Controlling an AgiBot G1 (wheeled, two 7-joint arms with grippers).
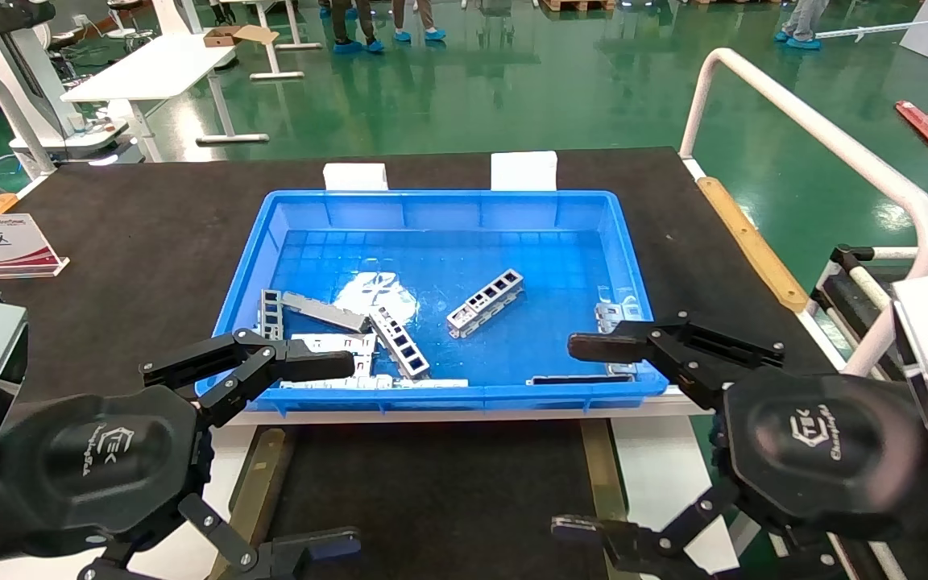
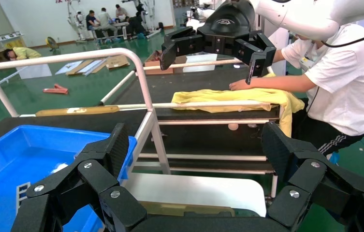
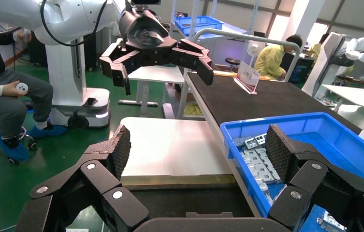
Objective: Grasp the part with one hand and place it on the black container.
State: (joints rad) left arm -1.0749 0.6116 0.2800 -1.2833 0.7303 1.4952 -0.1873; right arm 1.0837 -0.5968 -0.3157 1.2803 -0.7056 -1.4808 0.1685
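Both grippers hang wide open and empty, the left gripper [image 1: 327,455] and right gripper [image 1: 577,435] flanking the blue crate's [image 1: 440,205] near edge. The part [image 1: 486,302] lies mid-crate; the black container [image 1: 432,491] sits below.

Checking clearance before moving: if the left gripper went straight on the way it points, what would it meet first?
Probably the right gripper, open and facing it above the black container; nothing else shows between, though depth is unclear. Left gripper is open.

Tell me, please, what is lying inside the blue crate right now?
Inside the blue crate, one part lies alone mid-floor; more ladder-like bars and flat pale plates pile at its near-left. The right gripper covers pieces in the near-right corner.
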